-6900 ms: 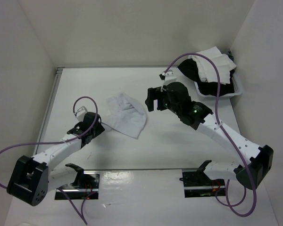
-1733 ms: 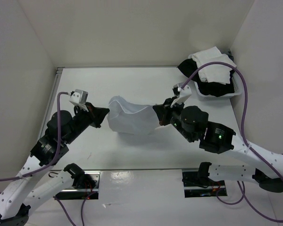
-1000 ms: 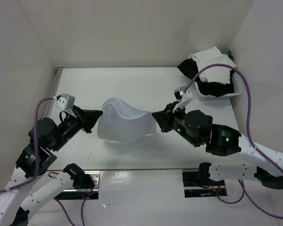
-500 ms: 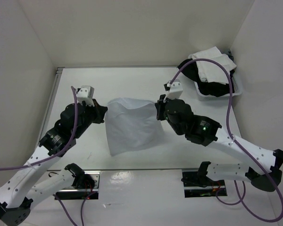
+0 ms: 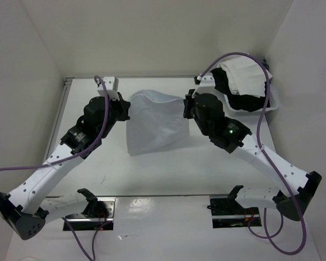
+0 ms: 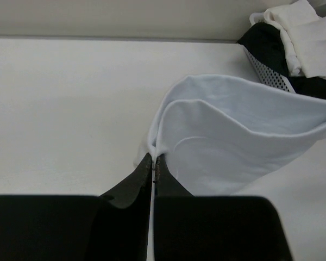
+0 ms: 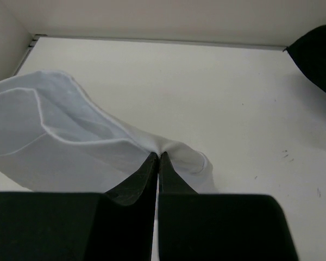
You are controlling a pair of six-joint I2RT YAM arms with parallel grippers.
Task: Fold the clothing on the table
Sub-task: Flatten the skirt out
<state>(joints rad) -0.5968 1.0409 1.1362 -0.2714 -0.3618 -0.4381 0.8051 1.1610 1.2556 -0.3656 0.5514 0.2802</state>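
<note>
Both pinches look solid. Left gripper (image 6: pixel 154 160) has its jaws pressed together on one upper corner of the thin white fabric garment (image 5: pixel 155 122). Right gripper (image 7: pixel 158 157) is nipping the opposite corner the same way. The cloth hangs btwn the two sets of jaws, with the top hem sagging open like a pouch. The lower part trails below them and looks to rest on the smooth white tabletop (image 5: pixel 168 168).

To do this step well, I'd:
- ease the jaws apart just enough to take the sag out of the hem, w/o yanking a corner free
- bring both down at equal height so it lays flat, no twist
- not let go until it's flat
- watch the white plastic bin (image 5: pixel 273 105) of bulky black and white garments (image 5: pixel 244 81) just beyond the right jaws
</note>
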